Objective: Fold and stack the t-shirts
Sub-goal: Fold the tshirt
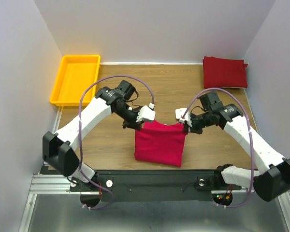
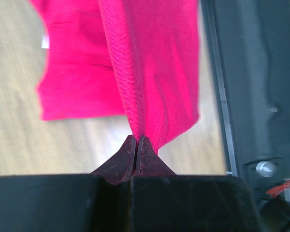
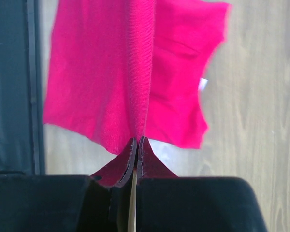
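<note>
left gripper (image 1: pixel 137 124) and right gripper (image 1: pixel 187 127) pinching magenta t-shirt (image 1: pixel 159 145) stretched between them, hanging by table's (image 1: pixel 108 145) near edge, crimson t-shirt (image 1: pixel 224 72) sitting folded in far-right corner

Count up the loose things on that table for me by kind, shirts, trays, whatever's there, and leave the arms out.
T-shirts: 2, the bright magenta-pink cloth t-shirt and the folded darker crimson red cloth t-shirt.
Trays: 1, the yellow rectangular plastic tray.
Total: 3.
</note>
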